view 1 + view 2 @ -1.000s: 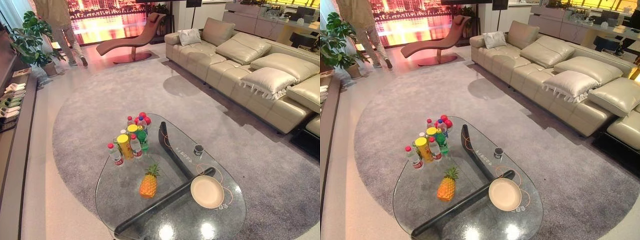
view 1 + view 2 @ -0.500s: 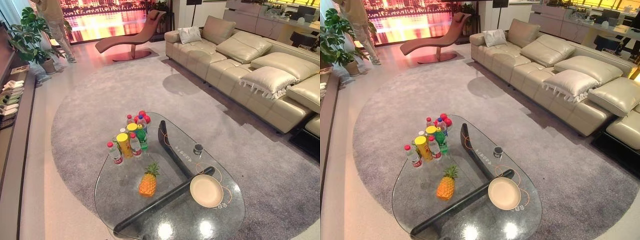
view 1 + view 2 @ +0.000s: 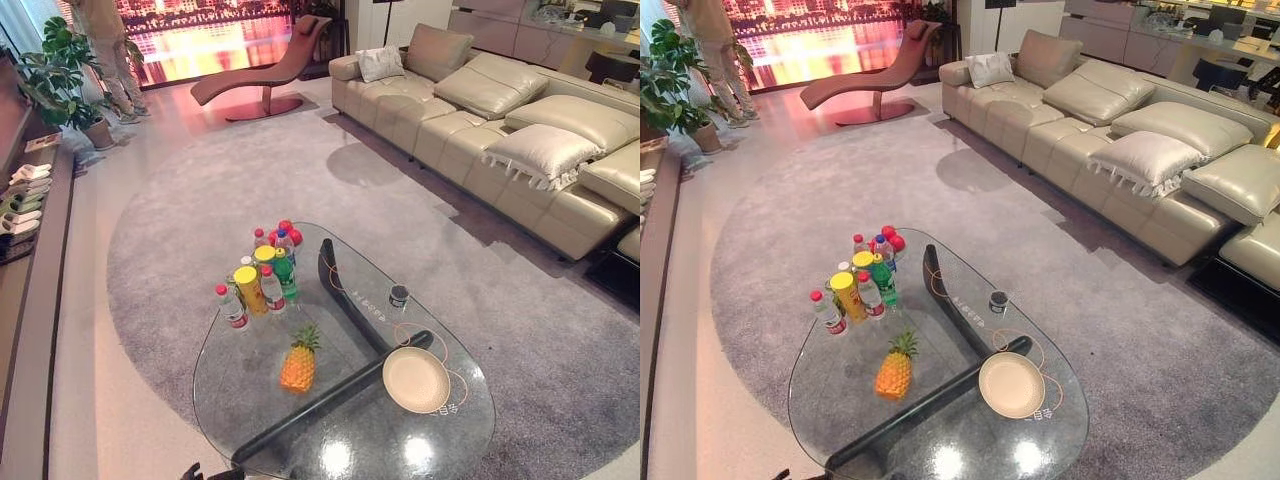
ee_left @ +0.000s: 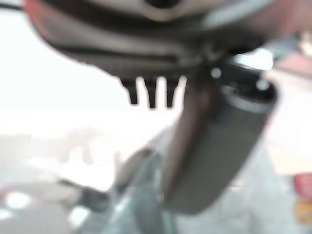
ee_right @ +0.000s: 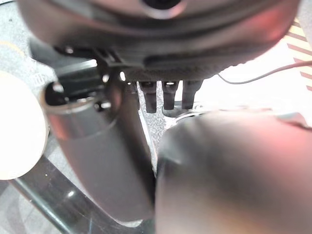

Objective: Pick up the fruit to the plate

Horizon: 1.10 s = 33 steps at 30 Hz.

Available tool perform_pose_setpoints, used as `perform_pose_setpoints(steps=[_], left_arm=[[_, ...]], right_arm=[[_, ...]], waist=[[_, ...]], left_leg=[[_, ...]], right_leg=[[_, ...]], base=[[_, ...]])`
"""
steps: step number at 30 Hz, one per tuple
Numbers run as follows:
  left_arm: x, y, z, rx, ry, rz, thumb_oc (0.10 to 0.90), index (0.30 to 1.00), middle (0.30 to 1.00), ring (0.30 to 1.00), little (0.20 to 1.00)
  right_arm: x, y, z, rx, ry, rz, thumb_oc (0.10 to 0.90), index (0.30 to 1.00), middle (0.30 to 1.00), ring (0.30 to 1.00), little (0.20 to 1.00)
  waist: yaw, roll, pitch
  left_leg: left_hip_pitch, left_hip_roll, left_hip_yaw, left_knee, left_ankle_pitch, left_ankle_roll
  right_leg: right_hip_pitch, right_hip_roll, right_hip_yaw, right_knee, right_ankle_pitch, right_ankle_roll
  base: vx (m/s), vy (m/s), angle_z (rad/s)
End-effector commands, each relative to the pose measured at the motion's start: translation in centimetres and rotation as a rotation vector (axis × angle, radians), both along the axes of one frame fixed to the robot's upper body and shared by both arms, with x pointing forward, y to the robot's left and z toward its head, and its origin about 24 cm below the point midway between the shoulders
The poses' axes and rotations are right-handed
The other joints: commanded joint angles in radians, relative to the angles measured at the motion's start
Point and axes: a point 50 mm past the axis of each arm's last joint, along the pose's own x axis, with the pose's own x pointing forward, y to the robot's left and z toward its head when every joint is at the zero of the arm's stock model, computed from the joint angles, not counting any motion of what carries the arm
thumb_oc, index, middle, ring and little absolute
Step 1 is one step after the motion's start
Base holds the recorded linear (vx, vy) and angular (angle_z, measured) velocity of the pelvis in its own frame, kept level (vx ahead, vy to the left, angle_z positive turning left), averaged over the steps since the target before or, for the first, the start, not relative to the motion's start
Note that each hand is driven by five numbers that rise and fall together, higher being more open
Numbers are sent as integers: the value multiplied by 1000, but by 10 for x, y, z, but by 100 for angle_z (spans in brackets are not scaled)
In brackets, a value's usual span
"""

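Note:
A pineapple [image 3: 298, 362] lies on its side near the middle of the oval glass table [image 3: 240, 400]. A round cream plate [image 3: 415, 379] lies to its right, close to the table's near right rim, and it also appears as the plate [image 5: 14, 126] beside my right hand. A few red round fruits [image 3: 287, 234] sit behind the bottles at the table's far end. My left hand [image 4: 219, 141] hangs low by the table's near left edge, fingers [image 4: 151, 92] straight, holding nothing. My right hand [image 5: 97, 151] is near the plate, fingers [image 5: 163, 95] relaxed and holding nothing.
Several bottles and a yellow can [image 3: 256, 282] cluster on the table's far left part. A small dark cup [image 3: 398, 296] stands right of the black table base [image 3: 345, 300]. A beige sofa [image 3: 520, 130] runs along the right. A person [image 3: 105, 40] stands by the plant [image 3: 60, 85].
The camera has shifted slightly. The person at the back has stepped beside the plant. A dark fingertip of my left hand has come into view at the bottom edge.

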Motion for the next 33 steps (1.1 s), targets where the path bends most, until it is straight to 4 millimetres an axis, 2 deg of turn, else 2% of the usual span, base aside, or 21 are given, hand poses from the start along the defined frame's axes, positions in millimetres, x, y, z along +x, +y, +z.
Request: perform_pose_setpoints(steps=[1,3,6,7,14,16,17,19,22,24,28,33], left_arm=[[57,30,32,212,-205,-74,800,900,900,900,900],[71,30,40,243,-267,-98,800,900,900,900,900],[80,30,46,253,-315,-111,800,900,900,900,900],[95,26,55,242,-392,-133,800,900,900,900,900],[116,9,72,194,-534,-224,800,900,900,900,900],[117,9,72,189,-539,-227,800,900,900,900,900],[132,0,85,146,-609,-266,800,900,900,900,900],[143,-4,95,130,-659,-288,800,900,900,900,900],[177,-12,134,130,-809,-357,800,900,900,900,900],[189,-15,154,150,-877,-399,800,900,900,900,900],[204,-27,187,176,-988,-460,800,900,900,900,900],[212,-38,214,179,-1094,-490,800,900,900,900,900]], right_arm=[[-15,-24,5,-52,116,50,800,900,900,900,900],[-11,-29,7,-64,106,53,800,900,900,900,900],[-8,-31,8,-69,101,54,800,900,900,900,900],[-6,-34,9,-67,98,55,800,900,900,900,900],[-7,-34,8,-75,82,51,800,900,900,900,900],[-7,-34,8,-76,81,52,800,900,900,900,900],[-2,-34,9,-86,55,65,800,900,900,900,900],[7,-33,10,-92,23,66,800,900,900,900,900],[35,-33,16,-105,-82,45,800,900,900,900,900],[44,-35,19,-114,-122,23,800,900,900,900,900],[51,-35,21,-125,-164,-13,800,900,900,900,900],[58,-26,20,-142,-212,-27,800,900,900,900,900]], waist=[[20,-28,34],[22,-26,40],[24,-25,46],[28,-25,54],[43,-33,72],[44,-34,74],[48,-38,97],[49,-40,121],[46,-40,205],[42,-38,237],[33,-33,275],[18,-26,314]], left_leg=[[44,-32,-8,-1,-27,15],[42,-31,-9,-1,-26,15],[38,-31,-10,-1,-26,16],[35,-30,-13,2,-27,18],[29,-29,-16,18,-31,21],[28,-28,-15,19,-31,22],[6,-24,-10,46,-35,22],[-22,-22,-8,72,-36,22],[-106,-25,-4,137,-33,24],[-133,-30,-4,161,-33,26],[-168,-40,-5,199,-36,28],[-209,-52,-4,236,-37,35]], right_leg=[[-64,-18,1,8,111,10],[-70,-17,3,12,109,9],[-74,-16,6,14,109,8],[-78,-15,8,18,108,6],[-82,-12,5,33,101,2],[-83,-11,5,35,100,1],[-103,-9,4,54,96,-2],[-128,-9,6,74,95,-5],[-197,-8,7,120,97,-15],[-220,-8,9,136,98,-19],[-242,-8,18,149,100,-24],[-270,-11,25,169,100,-30]], base=[[0,0,0],[0,0,0],[0,8,-2],[7,12,-3],[0,0,0],[-4,-18,0],[-32,-50,0],[-151,-57,-1],[-270,-55,0],[-149,-38,1],[-31,-6,-2],[-56,22,1]])
